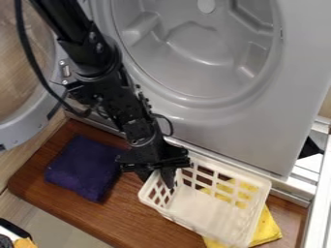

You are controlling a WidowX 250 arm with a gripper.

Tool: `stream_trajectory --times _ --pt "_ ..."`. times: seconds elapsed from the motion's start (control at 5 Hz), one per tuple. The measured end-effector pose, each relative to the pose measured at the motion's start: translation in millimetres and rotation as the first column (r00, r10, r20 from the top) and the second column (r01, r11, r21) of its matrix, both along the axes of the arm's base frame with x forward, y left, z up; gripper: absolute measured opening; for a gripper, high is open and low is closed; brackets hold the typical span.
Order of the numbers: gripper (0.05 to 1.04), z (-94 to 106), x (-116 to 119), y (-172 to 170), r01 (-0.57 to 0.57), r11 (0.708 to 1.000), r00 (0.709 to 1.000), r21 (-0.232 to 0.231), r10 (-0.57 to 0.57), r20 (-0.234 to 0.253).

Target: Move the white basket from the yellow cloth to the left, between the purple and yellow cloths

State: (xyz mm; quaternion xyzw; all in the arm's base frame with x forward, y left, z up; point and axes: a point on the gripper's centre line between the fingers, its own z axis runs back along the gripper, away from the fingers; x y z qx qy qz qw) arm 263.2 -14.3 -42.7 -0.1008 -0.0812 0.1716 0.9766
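Yellow cloth [266,228] partly hidden beneath the white basket [202,208]; basket sits on the brown wooden board [139,215]. Gripper [158,179] over basket's left end (dark against dark); clenched or released, cannot tell. Purple cloth [82,167] lies nearby, left.

end effector [157,178] at white basket [207,208]; yellow cloth [268,228] partly beneath; purple cloth [82,167]

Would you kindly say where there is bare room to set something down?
Bare wood lies between the purple cloth and the white basket. The basket's floor is open too. It is crowded around the end effector at the basket's rim and over the yellow cloth.
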Motion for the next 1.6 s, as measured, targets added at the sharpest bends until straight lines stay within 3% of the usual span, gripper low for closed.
stream_trajectory --times 0.2,0.4,0.8,1.2,1.6 --pt "0.163 -0.1 -0.5 0.0 0.013 1.0 1.0 0.005 -0.013 -0.004" --pt "0.108 -0.2 -1.8 -0.7 0.043 0.999 0.999 0.006 -0.043 -0.007" --pt "0.104 12.7 -6.9 4.4 0.108 0.994 0.994 0.014 -0.108 0.024" --pt "0.102 51.6 -14.8 33.5 0.179 0.984 0.975 -0.001 -0.178 0.13" --pt "0.102 66.3 -9.5 76.9 0.217 0.976 0.957 -0.009 -0.211 0.198"
